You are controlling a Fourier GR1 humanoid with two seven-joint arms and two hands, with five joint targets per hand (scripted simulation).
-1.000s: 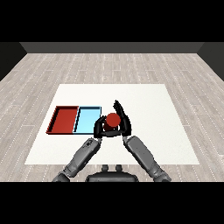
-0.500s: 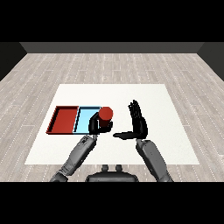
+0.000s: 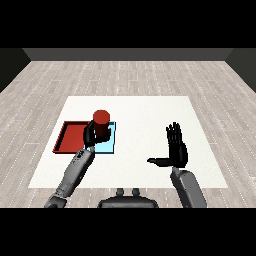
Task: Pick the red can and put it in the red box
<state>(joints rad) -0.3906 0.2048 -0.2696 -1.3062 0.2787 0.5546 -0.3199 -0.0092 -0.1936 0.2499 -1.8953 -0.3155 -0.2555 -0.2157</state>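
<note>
Left of frame centre, the left hand [image 3: 90, 134] curls around the red can [image 3: 101, 121], holding it over the light blue tray [image 3: 108, 146], beside the red tray [image 3: 67, 137]. Lower right, the right hand [image 3: 176, 151] spreads wide over bare white table [image 3: 150, 112].

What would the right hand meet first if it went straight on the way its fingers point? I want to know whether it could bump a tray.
Probably nothing: the right hand is open, fingers pointing away across bare white table. Both trays lie well to its left, though depth is hard to judge.
</note>
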